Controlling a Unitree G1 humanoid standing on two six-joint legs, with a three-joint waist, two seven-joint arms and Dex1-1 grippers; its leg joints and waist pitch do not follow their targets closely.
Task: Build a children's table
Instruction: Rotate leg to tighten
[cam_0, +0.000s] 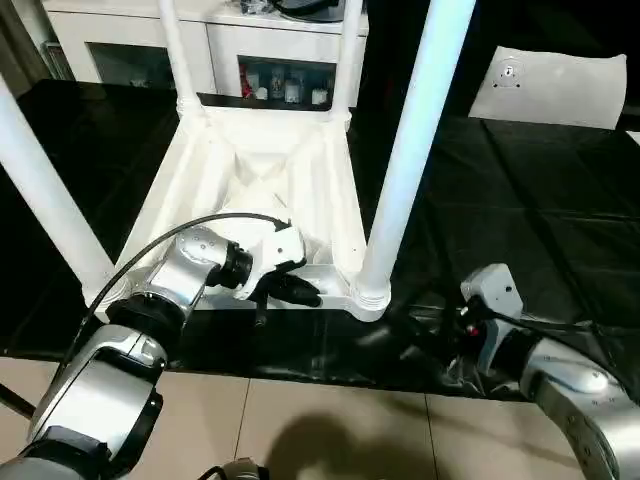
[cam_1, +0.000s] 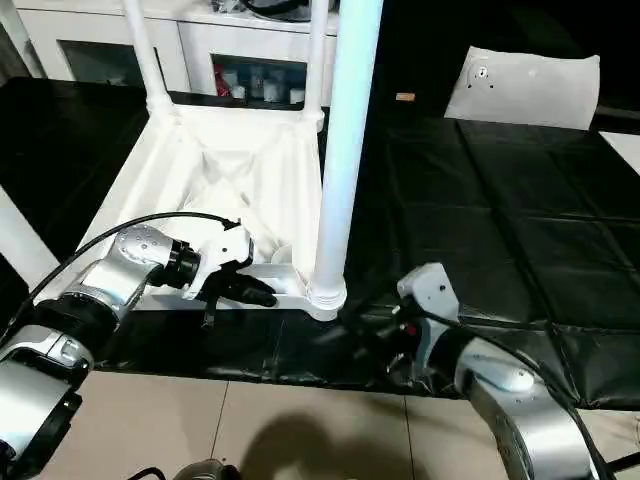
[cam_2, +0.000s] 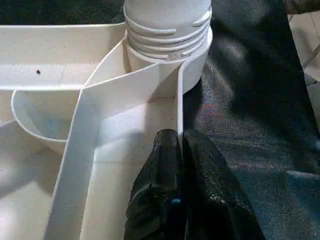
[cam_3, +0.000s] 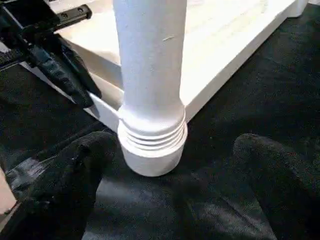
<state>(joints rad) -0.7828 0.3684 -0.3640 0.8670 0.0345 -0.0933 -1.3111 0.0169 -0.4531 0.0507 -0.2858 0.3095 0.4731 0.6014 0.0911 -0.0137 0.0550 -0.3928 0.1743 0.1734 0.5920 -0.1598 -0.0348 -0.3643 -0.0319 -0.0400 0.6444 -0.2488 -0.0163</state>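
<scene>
The children's table lies upside down on black cloth, its ribbed tabletop (cam_0: 250, 170) facing up. White legs stand in the corner sockets: the near-right leg (cam_0: 415, 150), the near-left leg (cam_0: 45, 190) and two far legs (cam_0: 175, 50). My left gripper (cam_0: 295, 290) is shut on the tabletop's near rim (cam_2: 179, 100), close to the near-right socket, one black finger on each side of the thin wall. My right gripper (cam_3: 175, 147) is open low on the cloth. Its fingers (cam_3: 75, 165) stand apart on either side of the near-right leg's threaded base (cam_3: 152, 145) without touching it.
White glass-door cabinets (cam_0: 130, 50) stand behind the table. A flat white sheet (cam_0: 560, 90) lies at the back right on the black cloth (cam_0: 520, 200). The cloth ends at a tiled floor (cam_0: 330, 420) just below my arms.
</scene>
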